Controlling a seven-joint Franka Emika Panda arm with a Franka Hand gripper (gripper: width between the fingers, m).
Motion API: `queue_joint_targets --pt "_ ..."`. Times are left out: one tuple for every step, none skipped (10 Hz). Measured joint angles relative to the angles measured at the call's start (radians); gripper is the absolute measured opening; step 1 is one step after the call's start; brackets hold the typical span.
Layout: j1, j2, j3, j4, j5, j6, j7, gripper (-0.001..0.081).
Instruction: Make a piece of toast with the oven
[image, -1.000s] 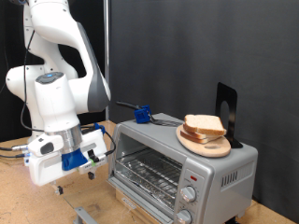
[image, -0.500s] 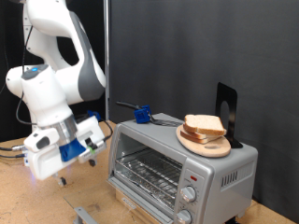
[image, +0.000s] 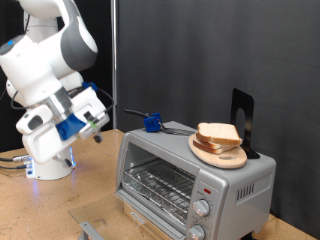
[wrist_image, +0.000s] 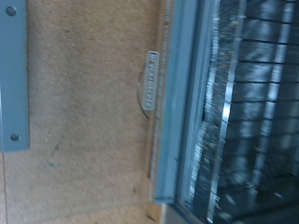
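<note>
From outside: my gripper (image: 97, 137) hangs empty, well clear of the toaster oven (image: 195, 175); whether my fingers are apart, I cannot tell. The two slices of bread (image: 218, 134) sit untoasted on the wooden plate (image: 217, 153) atop it. Wrist camera: blurred oven rack (wrist_image: 245, 112) and table top, no fingers visible.

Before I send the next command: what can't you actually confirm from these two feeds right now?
- Gripper: exterior view, motion-blurred and seen side-on; open or shut is unreadable. Absent from the wrist view.
- Oven door: exterior view, its lower edge is cut off by the frame; the bar handle is not visible.
- Pieces of toast: exterior view, the lower one's underside is hidden by the wooden plate.
- Oven glass and rack: wrist view, smeared by blur; the interior is unreadable.
</note>
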Motion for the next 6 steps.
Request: queue_joint_targets --pt "-0.004 -0.019 -0.009 0.005 0.0 -0.036 0.001 0.08" --pt "-0.003 -0.018 -0.009 0.003 0.0 -0.035 0.001 0.08" --pt "0.001 -0.019 -0.009 0.002 0.044 -0.047 -0.022 0.08" --pt "0.012 -0.031 -0.011 0.004 0.132 -0.089 -0.06 0.08" --pt "0.026 -0.058 -0.012 0.005 0.217 -0.115 -0.104 0.08" --pt "0.043 -0.089 -0.011 0.003 0.299 -0.117 -0.162 0.08"
